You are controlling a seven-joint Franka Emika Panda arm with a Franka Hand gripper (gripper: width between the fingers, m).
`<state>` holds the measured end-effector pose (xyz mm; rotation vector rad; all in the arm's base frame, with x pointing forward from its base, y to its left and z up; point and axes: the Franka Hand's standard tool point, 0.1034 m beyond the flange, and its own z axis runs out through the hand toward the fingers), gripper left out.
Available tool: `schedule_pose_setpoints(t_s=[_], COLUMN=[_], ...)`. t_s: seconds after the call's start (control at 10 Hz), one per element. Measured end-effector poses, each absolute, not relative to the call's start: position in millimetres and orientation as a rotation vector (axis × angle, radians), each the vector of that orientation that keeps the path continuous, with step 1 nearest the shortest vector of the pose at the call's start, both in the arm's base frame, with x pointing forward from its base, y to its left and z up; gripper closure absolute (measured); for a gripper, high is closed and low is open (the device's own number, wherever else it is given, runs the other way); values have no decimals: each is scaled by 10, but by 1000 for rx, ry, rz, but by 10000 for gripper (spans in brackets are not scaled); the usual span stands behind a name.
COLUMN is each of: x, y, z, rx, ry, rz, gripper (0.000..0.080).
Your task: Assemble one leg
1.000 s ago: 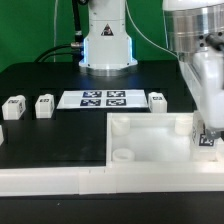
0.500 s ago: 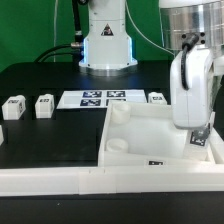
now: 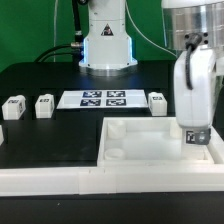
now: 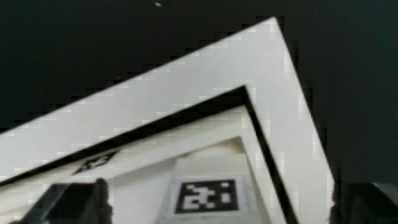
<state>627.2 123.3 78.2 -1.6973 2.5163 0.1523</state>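
We see the large white panel (image 3: 150, 140) sitting a touch differently from half a second ago: its near-left corner socket has slid toward the exterior view's left, and the small tag that showed on its front edge is gone from sight. The arm has dropped a little, and the jaws (image 3: 196, 134) now sit lower over the panel's corner on the exterior view's right. There's the leg (image 3: 196, 135), a small tagged block, right between the fingertips at that corner, low against the panel. From the wrist view we look straight down on it: the leg (image 4: 210, 195) shows its tag, with one dark finger (image 4: 68, 200) on each side of it, so the jaws (image 4: 214, 197) are open around the leg. Three more legs wait on the black bench (image 3: 50, 135): two (image 3: 12, 107) (image 3: 44, 104) on the exterior view's left, one (image 3: 158, 100) just beside the marker board (image 3: 104, 98).
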Motion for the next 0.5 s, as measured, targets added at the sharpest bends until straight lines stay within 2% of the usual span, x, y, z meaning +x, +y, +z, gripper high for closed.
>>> schedule_pose_setpoints(t_s=[0.3,0.5], x=[6232,6219], y=[1341,1323], z=[1019,956], rx=[-1714,-1718], ry=[2481,2489], rz=[164,164], gripper=[151,150])
